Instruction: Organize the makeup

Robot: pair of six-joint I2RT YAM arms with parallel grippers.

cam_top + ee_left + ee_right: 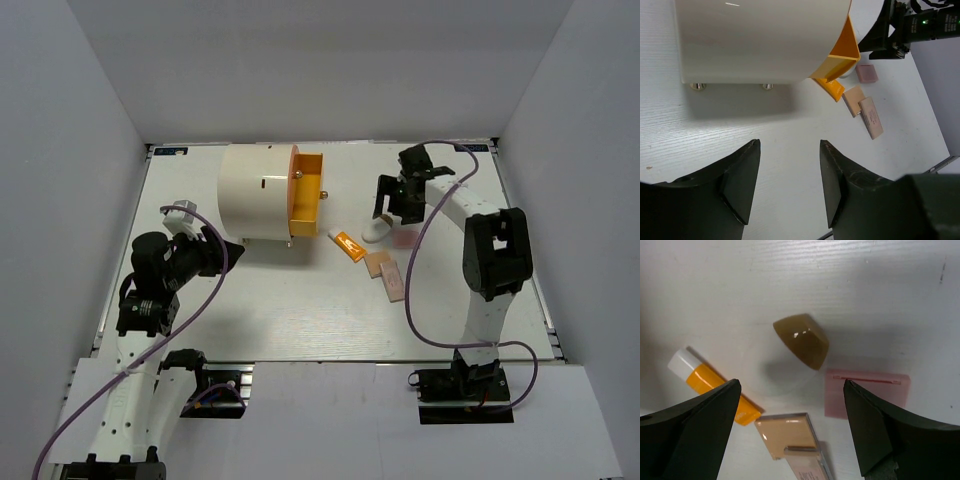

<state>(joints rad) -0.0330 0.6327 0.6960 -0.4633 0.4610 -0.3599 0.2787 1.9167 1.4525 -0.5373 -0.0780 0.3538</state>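
From above, your makeup (pixel 378 265) lies loose on the table (pixel 280 310) beside the open orange drawer (pixel 305 195), so sorting looks barely begun. Your left claw (pixel 790 150) stands partly open and empty; print on a beige piece (pixel 871 117) is too small to read. Your right claw (pixel 792 390) gapes wide above the brown-capped piece (pixel 801 340), orange tube (pixel 710 382) and pink square (pixel 867 390), no label legible.

cream cylinder (pixel 255 195) on white table (pixel 300 320)
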